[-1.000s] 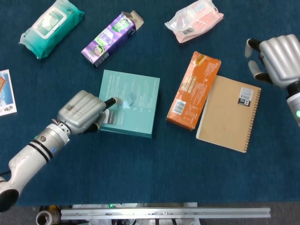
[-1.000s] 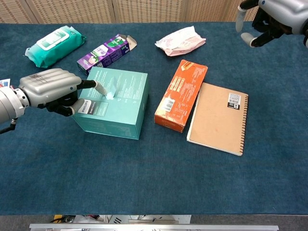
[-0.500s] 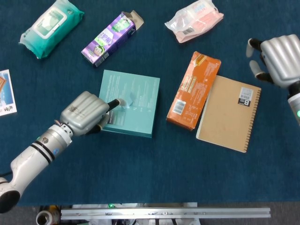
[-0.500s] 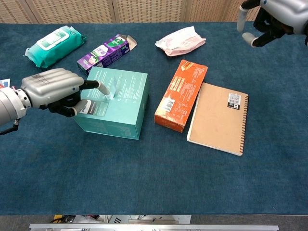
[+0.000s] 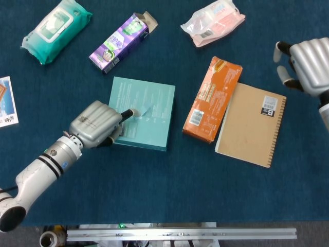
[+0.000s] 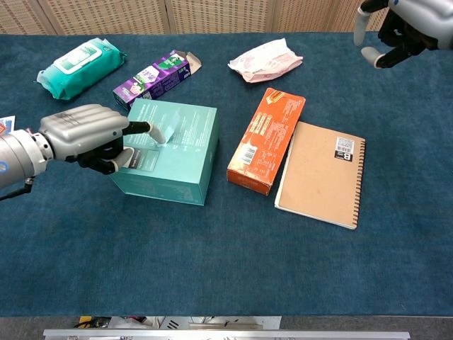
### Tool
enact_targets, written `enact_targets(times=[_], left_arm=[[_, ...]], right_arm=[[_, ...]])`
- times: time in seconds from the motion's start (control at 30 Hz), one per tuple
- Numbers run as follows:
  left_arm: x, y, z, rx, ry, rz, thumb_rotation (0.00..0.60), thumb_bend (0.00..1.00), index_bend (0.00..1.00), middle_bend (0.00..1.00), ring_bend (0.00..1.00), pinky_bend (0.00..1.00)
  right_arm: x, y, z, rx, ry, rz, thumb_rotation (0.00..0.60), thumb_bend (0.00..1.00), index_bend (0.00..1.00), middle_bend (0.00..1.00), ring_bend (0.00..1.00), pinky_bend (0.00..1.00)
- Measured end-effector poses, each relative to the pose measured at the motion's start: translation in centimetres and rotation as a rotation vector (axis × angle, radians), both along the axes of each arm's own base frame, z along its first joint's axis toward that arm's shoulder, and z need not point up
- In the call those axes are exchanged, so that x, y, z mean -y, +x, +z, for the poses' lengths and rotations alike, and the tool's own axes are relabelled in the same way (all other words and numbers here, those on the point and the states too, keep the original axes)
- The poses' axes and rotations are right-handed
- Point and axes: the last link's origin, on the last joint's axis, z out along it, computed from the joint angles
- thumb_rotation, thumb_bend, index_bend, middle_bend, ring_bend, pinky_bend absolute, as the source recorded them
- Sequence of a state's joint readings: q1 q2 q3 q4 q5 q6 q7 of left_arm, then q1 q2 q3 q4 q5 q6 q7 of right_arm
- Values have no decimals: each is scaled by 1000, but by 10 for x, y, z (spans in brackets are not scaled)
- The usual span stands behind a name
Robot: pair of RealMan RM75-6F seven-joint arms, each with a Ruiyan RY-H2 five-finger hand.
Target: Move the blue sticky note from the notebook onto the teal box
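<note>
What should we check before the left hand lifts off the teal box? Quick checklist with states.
1. Blue sticky note on top of the teal box: ok, it lies on the top face.
2. Note pressed flat: not ok, the chest view shows part of it standing up from the box.
3. Left hand contact: ok, a fingertip rests at the note's edge on the box top.
4. Note free of the finger: cannot tell, it may lift with the hand.
5. Notebook bare of any note: ok.
6. Right hand out of the way: ok, it hangs off near the table's far right, holding nothing.
</note>
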State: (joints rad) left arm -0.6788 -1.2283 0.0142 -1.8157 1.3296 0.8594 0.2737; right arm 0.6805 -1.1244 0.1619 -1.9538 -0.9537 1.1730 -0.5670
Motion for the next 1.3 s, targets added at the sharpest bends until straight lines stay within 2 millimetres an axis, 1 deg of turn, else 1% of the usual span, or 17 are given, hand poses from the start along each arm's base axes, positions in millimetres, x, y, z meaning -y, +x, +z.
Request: enact_targets(times=[0.23,0.47,0.6,0.77,1.03,1.3], left_arm=[[-1,4,1,17,10,-8,600,709,204,1000,1000,988],[-4,6,-3,13,2,-10,600,709,204,1000,1000,988],[-6,5,-4,7,5,-2,600,709,204,1000,1000,988],[-7,2,0,4,16,7,600,709,204,1000,1000,988],[-3,-4,5,-8,21,15,600,709,204,1000,1000,988],[0,-4,5,-7,16,9,600,709,204,1000,1000,988]], right_arm=[[0,-1,1,0,-3,-1,600,372,499,1000,1000,1000],[-1,-3,3,-1,-8,-8,600,372,499,1000,1000,1000],[-1,-4,4,0,-10,-8,600,372,498,1000,1000,1000],[-1,-4,4,2,-8,-7,600,372,499,1000,1000,1000],[0,-2,2,5,-4,-4,600,372,498,1000,1000,1000],[-1,-2,2,4,-5,-4,600,372,498,1000,1000,1000]])
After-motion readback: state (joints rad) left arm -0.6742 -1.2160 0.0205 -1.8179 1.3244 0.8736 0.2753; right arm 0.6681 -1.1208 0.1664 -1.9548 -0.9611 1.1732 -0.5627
